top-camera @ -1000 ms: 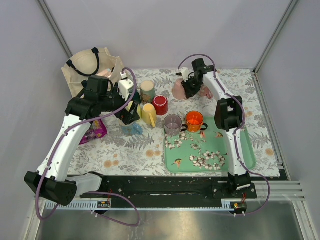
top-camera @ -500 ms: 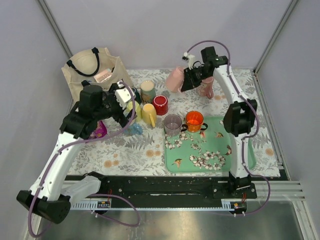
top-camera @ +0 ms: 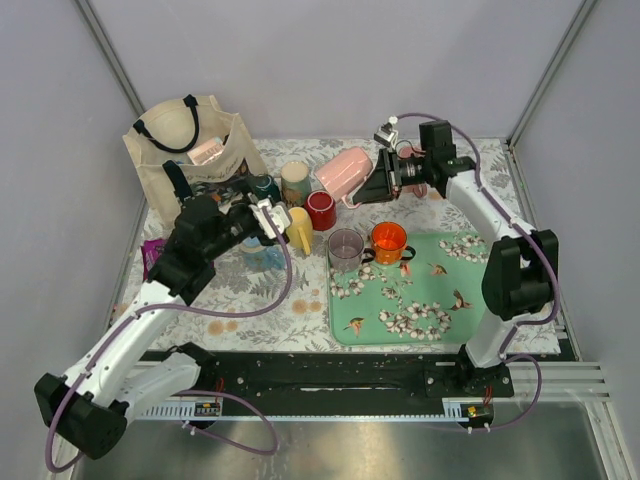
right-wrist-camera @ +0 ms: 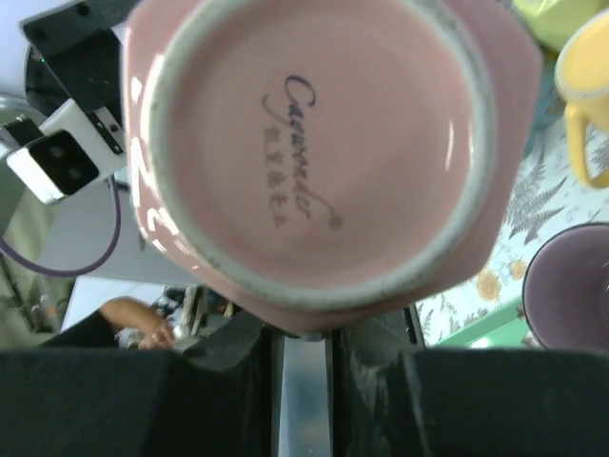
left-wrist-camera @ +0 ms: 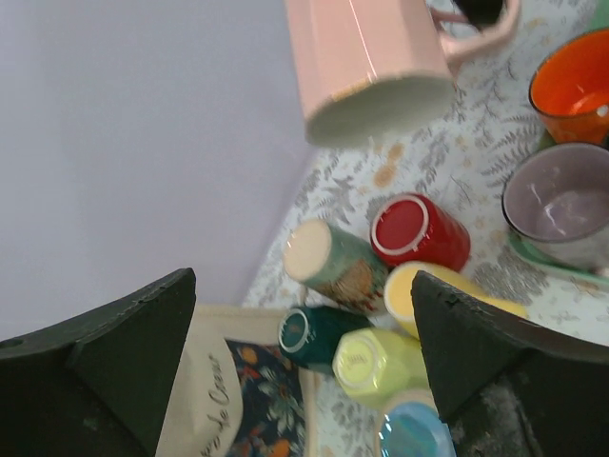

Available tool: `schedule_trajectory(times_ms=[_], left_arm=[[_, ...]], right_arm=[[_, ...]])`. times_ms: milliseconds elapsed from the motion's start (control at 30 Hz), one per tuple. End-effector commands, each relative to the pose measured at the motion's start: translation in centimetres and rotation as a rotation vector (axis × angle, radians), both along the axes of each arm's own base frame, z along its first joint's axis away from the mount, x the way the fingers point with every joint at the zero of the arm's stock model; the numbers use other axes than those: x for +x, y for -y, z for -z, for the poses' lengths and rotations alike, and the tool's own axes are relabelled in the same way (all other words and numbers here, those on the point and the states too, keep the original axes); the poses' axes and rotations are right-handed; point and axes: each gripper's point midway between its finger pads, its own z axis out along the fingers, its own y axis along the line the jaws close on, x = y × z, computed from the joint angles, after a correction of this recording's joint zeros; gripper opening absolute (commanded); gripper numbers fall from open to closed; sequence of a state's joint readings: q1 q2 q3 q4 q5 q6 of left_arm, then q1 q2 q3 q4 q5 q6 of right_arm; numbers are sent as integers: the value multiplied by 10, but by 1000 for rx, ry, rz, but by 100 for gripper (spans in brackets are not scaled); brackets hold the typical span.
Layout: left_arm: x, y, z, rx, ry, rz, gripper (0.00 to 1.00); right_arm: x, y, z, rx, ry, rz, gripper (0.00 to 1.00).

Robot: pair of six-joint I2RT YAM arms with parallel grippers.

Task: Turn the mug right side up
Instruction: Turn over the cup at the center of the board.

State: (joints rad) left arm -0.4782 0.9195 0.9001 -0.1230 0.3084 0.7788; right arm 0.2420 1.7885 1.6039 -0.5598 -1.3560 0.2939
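The pink mug (top-camera: 345,172) hangs in the air above the back of the table, tipped on its side with its mouth facing left and down. My right gripper (top-camera: 386,184) is shut on its handle. In the right wrist view the mug's stamped base (right-wrist-camera: 314,143) fills the frame just above the fingers (right-wrist-camera: 233,347), which close around the handle. The left wrist view shows the mug's open rim (left-wrist-camera: 366,57) from below. My left gripper (top-camera: 272,217) stands open over a cluster of mugs, holding nothing, well apart from the pink mug.
Red (top-camera: 321,210), yellow (top-camera: 299,228), beige-green (top-camera: 295,183), teal (top-camera: 263,187) and blue (top-camera: 256,252) mugs cluster at centre left. A grey-purple cup (top-camera: 346,248) and an orange cup (top-camera: 389,241) stand at the green tray's (top-camera: 495,305) back edge. A tote bag (top-camera: 190,140) sits back left.
My right arm has lifted the pink mug off the table, carried it left and tipped it onto its side. My left arm has drawn back and slightly up, staying open.
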Motion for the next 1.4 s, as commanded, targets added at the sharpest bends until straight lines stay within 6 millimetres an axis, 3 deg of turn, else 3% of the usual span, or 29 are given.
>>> schedule_trajectory(times_ms=[0,100,233,300,533,667,900,967,1033,1100,1167,1267,1300,1367], left_arm=[[10,23,-65,-85,279,42,99],[6,47,-64,-102,260,124,97],[8,69,-46,-79,239,175,93],[11,73,-40,-75,243,178,93],[28,70,-47,-128,259,99,86],[28,73,-50,-146,260,108,62],[45,87,-33,-209,178,91,38],[44,93,-29,-245,129,95,23],[37,99,-26,-260,100,113,0],[29,103,-21,-237,64,139,0],[23,101,-17,-223,-9,141,0],[15,95,-11,-194,-137,114,0],[11,91,-10,-182,-172,106,0],[1,84,2,-163,-277,92,0]], right_arm=[[-47,-3,-61,162,89,-221,0],[-59,-7,-59,152,36,-257,0],[-68,-11,-61,148,22,-291,0],[-70,-11,-63,147,15,-296,0],[-79,-11,-57,127,-102,-301,0],[-80,-13,-58,121,-132,-303,0],[-74,-17,-57,103,-216,-306,0],[-74,-17,-59,101,-224,-304,0],[-76,-16,-58,101,-225,-303,2],[-74,-15,-56,105,-213,-298,28],[-68,-13,-58,117,-153,-279,45],[-44,-3,-70,152,24,-151,77],[-35,0,-76,158,69,-105,99],[-11,10,-83,152,131,20,100]])
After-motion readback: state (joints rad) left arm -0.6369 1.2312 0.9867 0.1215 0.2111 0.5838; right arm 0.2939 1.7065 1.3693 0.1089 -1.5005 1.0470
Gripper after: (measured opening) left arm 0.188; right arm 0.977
